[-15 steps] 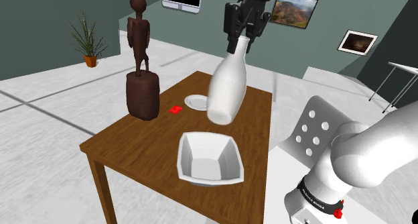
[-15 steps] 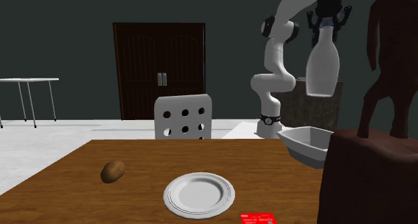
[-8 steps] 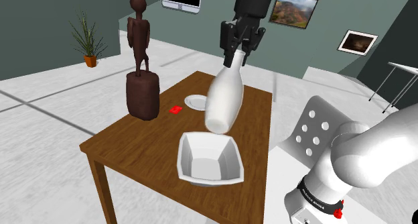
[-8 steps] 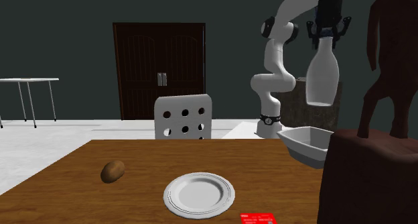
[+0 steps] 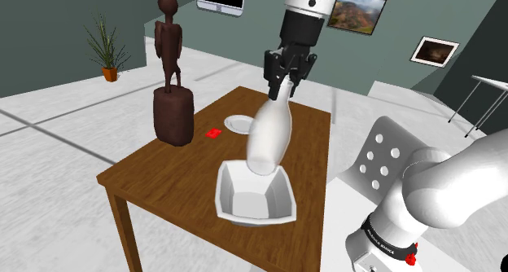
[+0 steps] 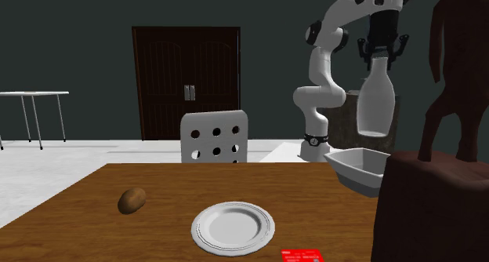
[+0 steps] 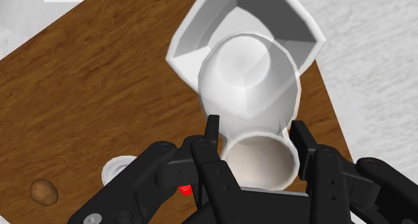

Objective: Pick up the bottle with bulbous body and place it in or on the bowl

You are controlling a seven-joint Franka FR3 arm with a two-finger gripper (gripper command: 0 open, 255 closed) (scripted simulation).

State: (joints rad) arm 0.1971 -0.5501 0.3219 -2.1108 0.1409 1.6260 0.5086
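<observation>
Noted on brown table (image 5: 163, 168): white bowl (image 5: 248, 201), then just above bowl, clear of it, tilted white bulbous bottle (image 5: 269, 136), neck pinched by black gripper (image 5: 282, 85) higher above bowl; placing step, seemingly late, next calling for lowering into bowl, then spreading fingers.

White arm (image 5: 444, 189), dark joints — 2 black fingers (image 7: 301, 141)
</observation>
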